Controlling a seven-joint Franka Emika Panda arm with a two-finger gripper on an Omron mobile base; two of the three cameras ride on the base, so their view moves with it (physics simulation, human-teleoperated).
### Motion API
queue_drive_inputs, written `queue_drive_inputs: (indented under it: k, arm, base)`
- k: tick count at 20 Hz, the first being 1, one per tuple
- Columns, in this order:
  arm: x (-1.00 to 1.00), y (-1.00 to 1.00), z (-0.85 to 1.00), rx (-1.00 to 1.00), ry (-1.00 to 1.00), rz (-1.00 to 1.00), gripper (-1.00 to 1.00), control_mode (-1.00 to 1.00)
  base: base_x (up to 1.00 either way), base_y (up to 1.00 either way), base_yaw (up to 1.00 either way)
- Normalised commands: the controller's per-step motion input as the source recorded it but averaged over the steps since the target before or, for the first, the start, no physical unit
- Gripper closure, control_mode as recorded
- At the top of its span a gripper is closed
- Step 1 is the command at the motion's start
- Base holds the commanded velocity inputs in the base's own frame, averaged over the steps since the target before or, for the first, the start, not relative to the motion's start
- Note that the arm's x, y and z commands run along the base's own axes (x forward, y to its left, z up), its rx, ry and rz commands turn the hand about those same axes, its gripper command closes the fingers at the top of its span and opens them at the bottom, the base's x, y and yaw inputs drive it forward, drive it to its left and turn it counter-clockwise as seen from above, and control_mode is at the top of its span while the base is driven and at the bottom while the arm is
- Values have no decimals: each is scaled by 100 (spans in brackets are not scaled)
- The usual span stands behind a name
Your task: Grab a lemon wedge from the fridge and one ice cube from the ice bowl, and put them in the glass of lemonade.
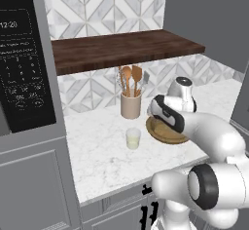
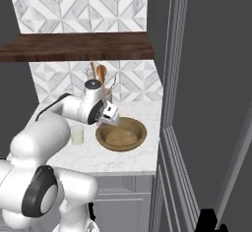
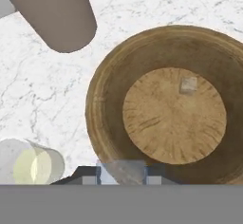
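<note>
White marble counter [image 1: 102, 156] — geometric tile wall [image 1: 104, 5], dark shelf [image 1: 121, 48].

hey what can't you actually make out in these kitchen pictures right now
- Ice bowl: the arm covers most of it in the left base view.
- Gripper: something pale and translucent sits between the tips in the hand view, cut off by the bottom edge; probably an ice cube, not certain.
- Glass of lemonade: partly hidden behind the arm in the right base view; too small to tell whether a lemon wedge is inside.

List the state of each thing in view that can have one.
End effector: over the ice bowl's rim, closed on an ice cube.
Ice bowl: upright on the counter, one cube left inside.
Glass of lemonade: upright, part full.
Fridge: a door open.
</note>
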Motion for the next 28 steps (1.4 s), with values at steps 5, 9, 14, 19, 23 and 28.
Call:
queue_drive_inputs:
  k: [5, 9, 14, 19, 23, 28]
  arm:
    - [-32, 54, 14, 0, 0, 12, 100, -100]
    - [-27, 54, 14, 0, 0, 11, 100, -100]
    - [-19, 55, 5, -1, 0, 10, 100, -100]
    - [-2, 50, 0, -1, 0, 8, 100, -100]
    - [8, 30, -12, -2, 2, 2, 100, -100]
    - [25, 16, -25, -3, 0, 0, 100, -100]
  base:
    - [0, 0, 0]
    - [0, 0, 0]
    - [0, 0, 0]
    - [0, 0, 0]
    - [0, 0, 0]
    - [0, 0, 0]
